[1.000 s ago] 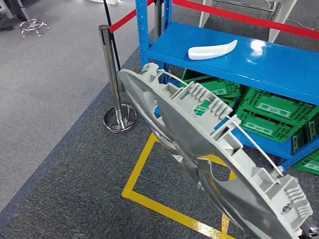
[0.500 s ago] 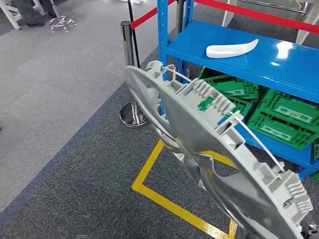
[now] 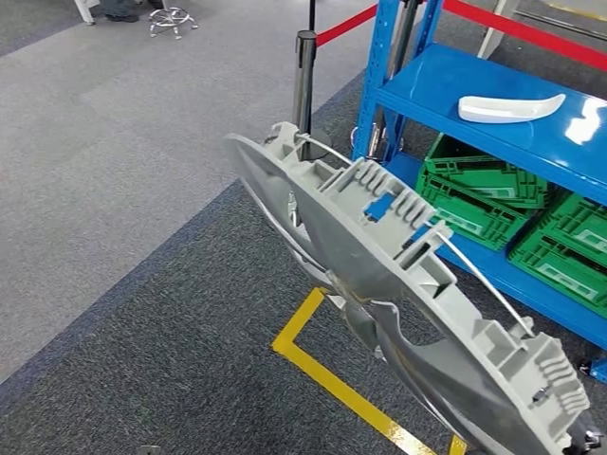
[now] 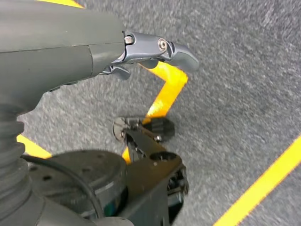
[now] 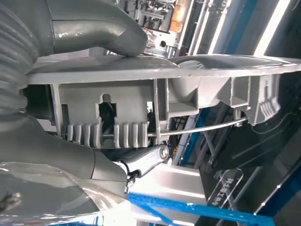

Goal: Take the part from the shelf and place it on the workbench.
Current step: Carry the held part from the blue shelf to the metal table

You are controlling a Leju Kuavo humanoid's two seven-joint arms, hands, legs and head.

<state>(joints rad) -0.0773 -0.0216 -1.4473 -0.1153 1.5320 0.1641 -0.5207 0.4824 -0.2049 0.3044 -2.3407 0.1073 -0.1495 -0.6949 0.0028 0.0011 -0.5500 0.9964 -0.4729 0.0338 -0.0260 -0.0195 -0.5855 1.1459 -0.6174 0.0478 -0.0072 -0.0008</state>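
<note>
- Blue metal shelf rack point(image 3: 458, 90) sits ahead and to my right. Its upper deck carries one long curved white plastic piece point(image 3: 509, 108).
- Stacked green plastic crates point(image 3: 494, 190) sit on the rack's lower deck, under the blue deck.
- Large grey ribbed plastic part with a thin metal rod along its edge point(image 3: 372, 246) is off the shelf and in the air in front of me. In the head view it slants from upper left down to lower right, over dark grey carpet point(image 3: 164, 332).
- My right hand point(image 5: 106, 99) holds that grey part: thick grey thumb point(image 5: 103, 28) pressed on one flat face, darker fingers point(image 5: 149, 160) wrapped under the ribbed side, so the part is clamped between them.
- My left hand point(image 4: 149, 52) hangs over the carpet and holds nothing. The fingers point(image 4: 177, 49) I can see lie nearly straight; how far they are spread, I cannot tell.
- Yellow floor tape point(image 3: 337, 384) marks a corner on the carpet, below the held part.
- Chrome barrier post point(image 3: 304, 76) stands just left of the rack's blue upright, with a red belt point(image 3: 343, 27) running from it towards the rack.
- Lighter grey carpet point(image 3: 107, 142) covers the floor to the left, with a chair base point(image 3: 172, 17) at its far edge.
</note>
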